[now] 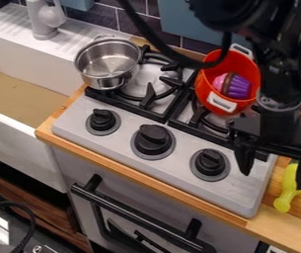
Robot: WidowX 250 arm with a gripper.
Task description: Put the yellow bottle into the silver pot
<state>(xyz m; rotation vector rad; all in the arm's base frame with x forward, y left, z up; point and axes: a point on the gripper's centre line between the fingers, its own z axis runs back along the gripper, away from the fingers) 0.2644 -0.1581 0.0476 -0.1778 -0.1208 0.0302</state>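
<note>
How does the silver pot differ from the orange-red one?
The silver pot is shiny metal; the orange-red pot isn't. The silver pot has metal handles, the orange-red pot white ones. The silver pot's bottom lies bare, while the orange-red pot holds a purple-and-pink toy cupcake. Both sit on black grates.

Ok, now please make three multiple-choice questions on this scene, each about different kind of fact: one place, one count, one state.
1. Where is the silver pot?
A) In the sink
B) On the stove
C) Inside the red pot

2. How many black knobs are on the stove front?
A) Three
B) Two
C) Five

3. How is the gripper?
A) Fingers pressed together
B) Clamped on the silver pot
C) Fingers spread apart

Right letters:
1. B: it sits on the left-hand grate.
2. A: three stand in a row.
3. C: a wide gap separates the fingers.
</note>
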